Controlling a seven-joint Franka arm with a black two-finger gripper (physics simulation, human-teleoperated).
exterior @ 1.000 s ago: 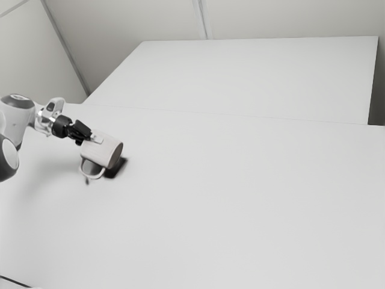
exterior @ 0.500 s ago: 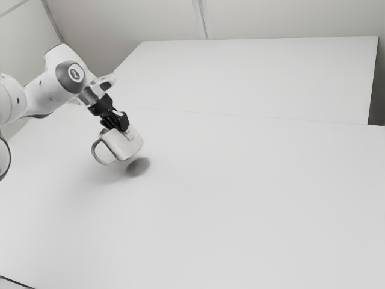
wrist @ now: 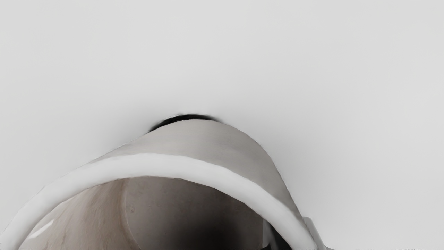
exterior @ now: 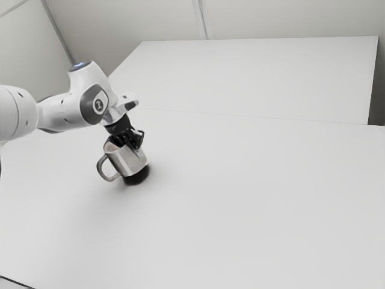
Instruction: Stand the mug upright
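Pinching the wall of the mug near its rim with the black gripper, from inside and out. Tilted in that grip, mouth leaning to the exterior view's left, just above or on the table; impossible to tell which. Best to grip firmly, level gently, settle flat, then release.

Pale grey cylindrical mug: tilted, over the exterior view's left part of the smooth white tabletop
Curved grey handle: mug's side toward the exterior view's left
Black two-finger gripper: across the mug's wall, one finger inside, one outside
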